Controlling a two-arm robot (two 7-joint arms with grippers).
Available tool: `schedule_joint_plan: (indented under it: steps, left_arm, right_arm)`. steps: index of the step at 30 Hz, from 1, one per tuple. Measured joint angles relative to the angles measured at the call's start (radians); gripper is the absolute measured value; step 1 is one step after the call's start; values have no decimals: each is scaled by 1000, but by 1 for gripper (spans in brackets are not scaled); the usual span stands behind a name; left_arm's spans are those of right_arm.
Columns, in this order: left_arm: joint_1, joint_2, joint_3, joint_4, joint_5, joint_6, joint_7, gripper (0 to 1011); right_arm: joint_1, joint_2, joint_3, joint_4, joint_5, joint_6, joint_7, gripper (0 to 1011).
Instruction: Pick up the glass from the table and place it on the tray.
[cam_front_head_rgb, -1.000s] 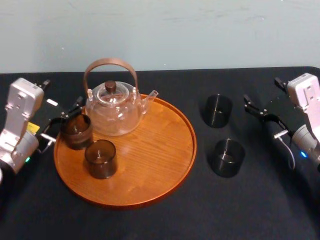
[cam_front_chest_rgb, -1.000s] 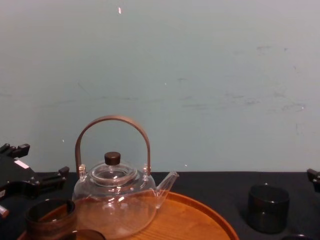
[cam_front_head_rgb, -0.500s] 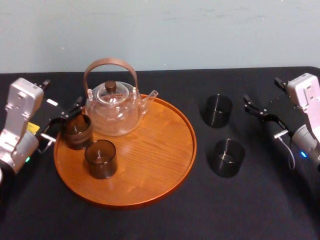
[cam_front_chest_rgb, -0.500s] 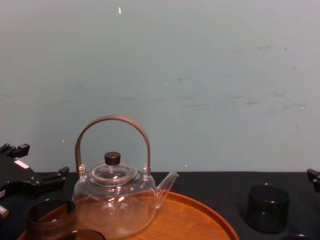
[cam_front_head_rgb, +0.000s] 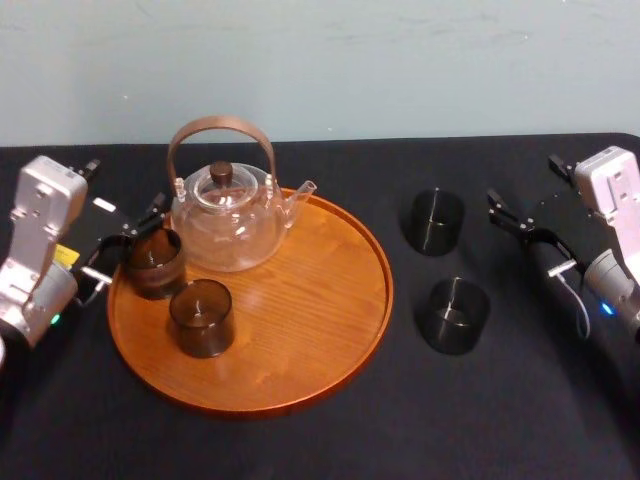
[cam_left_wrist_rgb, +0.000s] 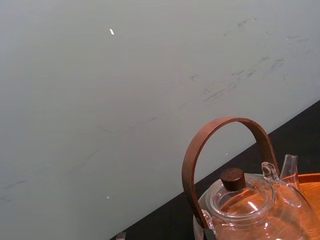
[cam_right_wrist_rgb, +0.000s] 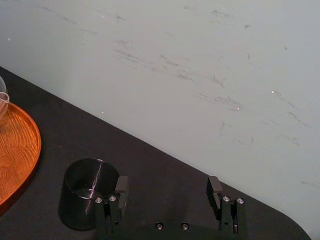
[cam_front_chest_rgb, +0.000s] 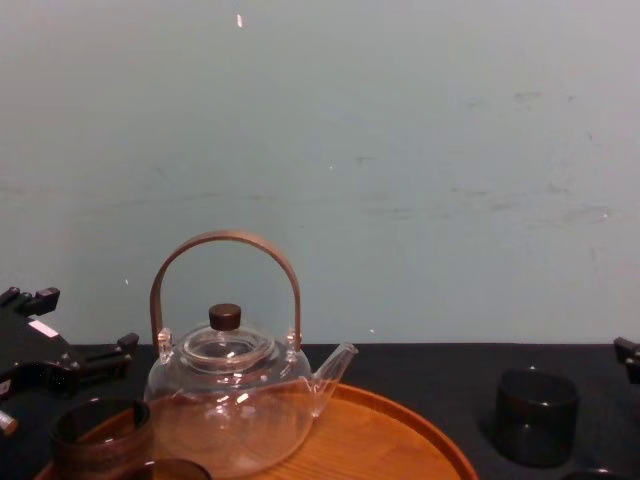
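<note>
Glass (cam_front_head_rgb: 152, 262) upright on tray (cam_front_head_rgb: 300, 370), at its left rim beside teapot (cam_front_head_rgb: 225, 215). Left tool (cam_front_head_rgb: 128, 238) spread at glass's left side, contact not discernible. Second glass (cam_front_head_rgb: 201, 318) on tray. Far glass (cam_front_head_rgb: 436, 221) and near glass (cam_front_head_rgb: 458, 315) noted on surface (cam_front_head_rgb: 500, 420), right of tray. Right tool (cam_right_wrist_rgb: 168, 186) spread, near right edge

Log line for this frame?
left gripper open beside rim glass | right gripper open near far table glass | tray holds front glass, teapot | near glass on table
</note>
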Motion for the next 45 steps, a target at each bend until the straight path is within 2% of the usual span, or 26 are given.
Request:
schedule_joint_plan:
  steps: [4,10,20,28,30,37,45]
  left_arm:
    - [0,0,0,0,0,0,0,1001]
    - [0,0,0,0,0,0,0,1001]
    - [0,0,0,0,0,0,0,1001]
    - [0,0,0,0,0,0,0,1001]
    - [0,0,0,0,0,0,0,1001]
    - [0,0,0,0,0,0,0,1001]
    - [0,0,0,0,0,0,0,1001]
  right_arm:
    - [0,0,1,0,0,0,0,1002]
    - [-11,-2,21,-12,9,13,36,1003]
    - [-66,24,72,-92,63,64,103,1002]
    - [-146,72,122,-187,131,114,173,1002]
    - [-181,95,142,-223,155,130,206,1002]
    - [-252,145,172,-281,185,150,277,1002]
    - [-306,190,193,-313,197,164,352,1002]
